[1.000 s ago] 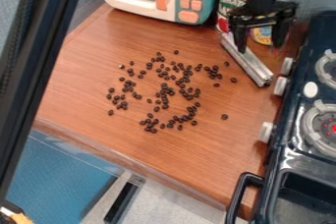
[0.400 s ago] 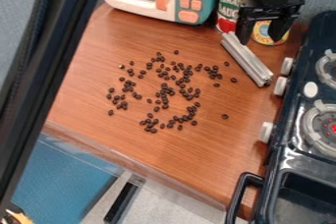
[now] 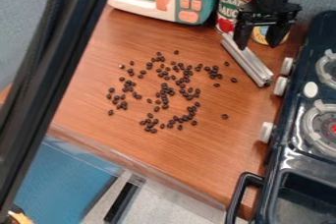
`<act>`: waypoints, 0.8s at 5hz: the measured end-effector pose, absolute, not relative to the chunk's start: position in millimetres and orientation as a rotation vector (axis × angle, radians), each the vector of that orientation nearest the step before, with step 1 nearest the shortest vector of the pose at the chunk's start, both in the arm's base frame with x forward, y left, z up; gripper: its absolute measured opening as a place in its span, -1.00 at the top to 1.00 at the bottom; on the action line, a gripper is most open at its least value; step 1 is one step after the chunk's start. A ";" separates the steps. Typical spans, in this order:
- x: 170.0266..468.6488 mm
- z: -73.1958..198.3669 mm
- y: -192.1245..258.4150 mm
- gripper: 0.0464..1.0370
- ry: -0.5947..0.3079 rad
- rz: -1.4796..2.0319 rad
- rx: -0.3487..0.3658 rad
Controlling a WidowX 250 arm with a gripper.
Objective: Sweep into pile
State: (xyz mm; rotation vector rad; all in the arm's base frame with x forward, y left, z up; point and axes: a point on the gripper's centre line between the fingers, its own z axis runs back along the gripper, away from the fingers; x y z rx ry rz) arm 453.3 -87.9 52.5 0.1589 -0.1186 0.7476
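Tool (image 3: 259, 46) spread open, near the upper end of the silver bar (image 3: 248, 62).

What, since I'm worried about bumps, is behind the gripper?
Behind the gripper, part of a yellow-and-blue label shows between the open fingers; a red-labelled can stands at picture left, partly covered. The gripper hides the rest of the label.

Bare counter (image 3: 167, 152) surrounds the beans (image 3: 164, 85); silver bar (image 3: 247, 61) and 3 knobs (image 3: 281, 86) block 1 side.
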 end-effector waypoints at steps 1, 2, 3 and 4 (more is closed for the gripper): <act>460.0 51.5 -75.8 -0.92 -0.127 0.778 0.124; 461.5 40.7 -66.4 -0.92 -0.128 0.794 0.131; 459.2 31.4 -65.6 -0.92 -0.126 0.790 0.135; 457.0 25.9 -67.0 -0.92 -0.116 0.786 0.128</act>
